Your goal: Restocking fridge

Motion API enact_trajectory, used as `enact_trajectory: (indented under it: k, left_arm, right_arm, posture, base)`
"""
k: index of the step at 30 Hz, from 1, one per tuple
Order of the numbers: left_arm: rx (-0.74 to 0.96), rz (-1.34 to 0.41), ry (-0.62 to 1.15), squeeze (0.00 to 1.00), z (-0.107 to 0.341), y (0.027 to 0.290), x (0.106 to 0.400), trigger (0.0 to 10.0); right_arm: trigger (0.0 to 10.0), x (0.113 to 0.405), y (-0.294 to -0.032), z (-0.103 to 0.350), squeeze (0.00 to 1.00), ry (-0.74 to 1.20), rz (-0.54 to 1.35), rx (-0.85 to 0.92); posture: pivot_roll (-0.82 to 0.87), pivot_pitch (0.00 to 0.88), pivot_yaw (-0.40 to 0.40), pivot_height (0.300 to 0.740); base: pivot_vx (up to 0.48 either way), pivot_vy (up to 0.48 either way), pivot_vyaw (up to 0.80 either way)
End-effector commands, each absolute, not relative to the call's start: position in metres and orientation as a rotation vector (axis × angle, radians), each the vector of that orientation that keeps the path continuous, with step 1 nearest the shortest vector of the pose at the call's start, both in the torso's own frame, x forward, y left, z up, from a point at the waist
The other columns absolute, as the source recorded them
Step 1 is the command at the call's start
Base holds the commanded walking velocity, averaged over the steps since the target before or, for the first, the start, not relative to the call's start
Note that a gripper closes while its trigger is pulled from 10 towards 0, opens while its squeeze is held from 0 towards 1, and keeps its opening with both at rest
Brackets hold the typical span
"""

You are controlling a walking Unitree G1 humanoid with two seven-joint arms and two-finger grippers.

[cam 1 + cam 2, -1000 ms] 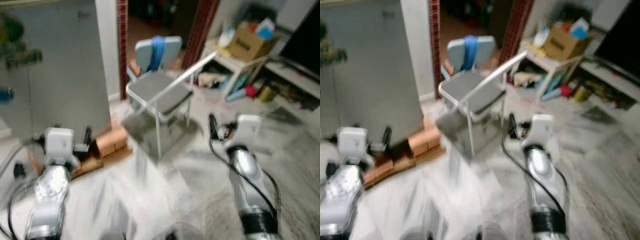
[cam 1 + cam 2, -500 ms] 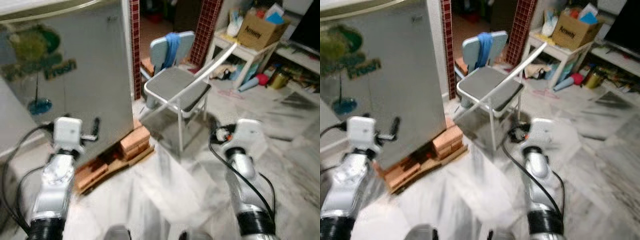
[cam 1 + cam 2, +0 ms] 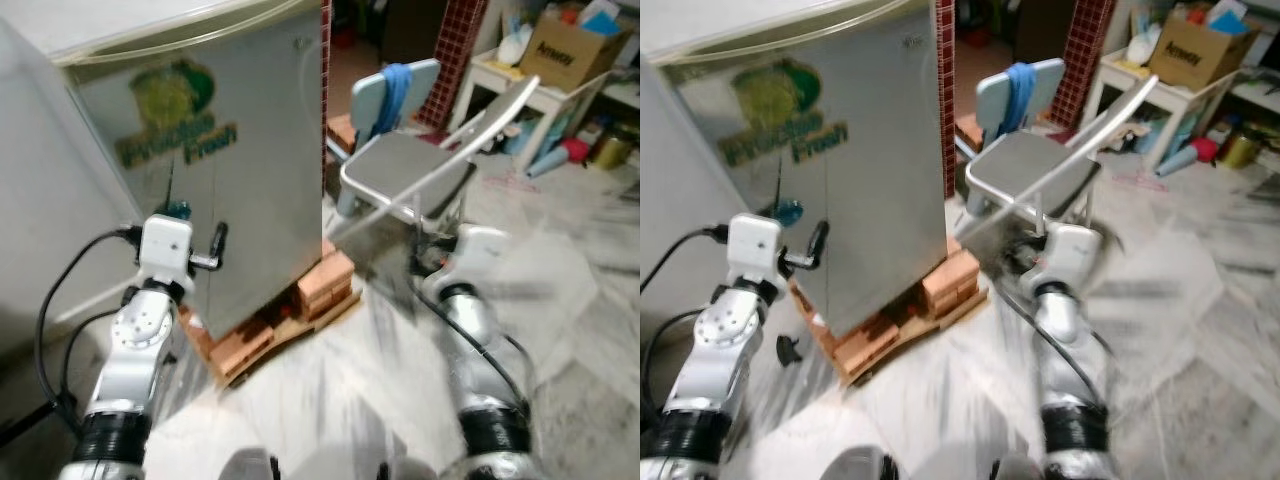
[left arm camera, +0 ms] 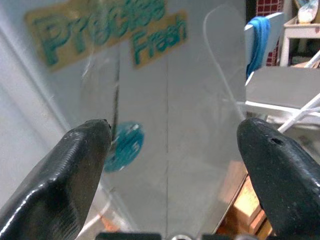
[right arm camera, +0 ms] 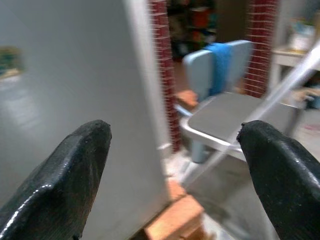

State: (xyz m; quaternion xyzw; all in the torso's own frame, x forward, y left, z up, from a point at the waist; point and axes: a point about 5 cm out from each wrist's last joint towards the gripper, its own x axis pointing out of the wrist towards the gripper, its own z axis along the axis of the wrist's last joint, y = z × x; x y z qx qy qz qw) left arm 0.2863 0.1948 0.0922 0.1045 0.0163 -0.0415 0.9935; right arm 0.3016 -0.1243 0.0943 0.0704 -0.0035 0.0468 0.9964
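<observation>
A silver fridge (image 3: 250,170) stands before me with its door closed. A green "Precise Fresh" sticker (image 3: 178,130) sits on its front. The fridge rests on bricks and wooden boards (image 3: 290,315). My left gripper (image 3: 215,248) is raised close to the fridge's front, near its lower left. In the left wrist view the left gripper (image 4: 175,150) is open, with nothing between its fingers (image 4: 70,165). My right gripper (image 5: 175,150) is also open and empty, held low to the right of the fridge and pointing at the fridge's side and the chair.
A grey folding chair (image 3: 405,165) in front of a blue chair with a blue cloth stands just right of the fridge. Behind it is a white table (image 3: 520,85) with a cardboard box (image 3: 565,55). Marble floor lies in front. A pale wall is on the left.
The camera has swung left and come closer, so the fridge now looms larger and the chair sits further right. Both arms have moved, still with open fingers.
</observation>
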Motion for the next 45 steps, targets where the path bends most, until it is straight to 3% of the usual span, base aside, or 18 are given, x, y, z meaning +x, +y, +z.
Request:
enact_trajectory:
  k: [1, 10, 29, 36, 45]
  left_arm:
    - [0.201, -0.109, 0.035, 0.00, 0.090, 0.188, 0.284, 10.0]
    - [0.198, -0.086, 0.074, 0.00, 0.080, 0.197, 0.278, 10.0]
    - [0.219, -0.040, 0.085, 0.00, 0.074, 0.205, 0.269, 10.0]
    - [0.230, 0.002, 0.060, 0.00, 0.077, 0.208, 0.272, 10.0]
    - [0.199, -0.035, 0.047, 0.00, 0.082, 0.205, 0.278, 10.0]
  right_arm:
    - [10.0, 0.301, -0.140, 0.095, 0.00, -0.016, 0.059, 0.110]
    - [10.0, 0.300, -0.158, 0.087, 0.00, 0.003, -0.014, 0.097]
    - [10.0, 0.301, -0.156, 0.081, 0.00, 0.026, -0.005, 0.025]
    - [10.0, 0.298, -0.160, 0.078, 0.00, 0.048, -0.008, 0.003]
    - [10.0, 0.296, -0.161, 0.077, 0.00, 0.046, -0.001, -0.013]
  posture:
    - [0.06, 0.023, 0.013, 0.740]
    - [0.06, 0.009, -0.006, 0.740]
    - [0.07, 0.013, -0.035, 0.740]
    - [0.07, 0.023, -0.050, 0.740]
    - [0.06, 0.035, -0.046, 0.740]
  base:
    - [0.000, 0.461, -0.80]
    - [0.000, 0.463, -0.18]
    - [0.000, 0.459, 0.00]
    - [0.000, 0.080, 0.00]
    - [0.000, 0.000, -0.80]
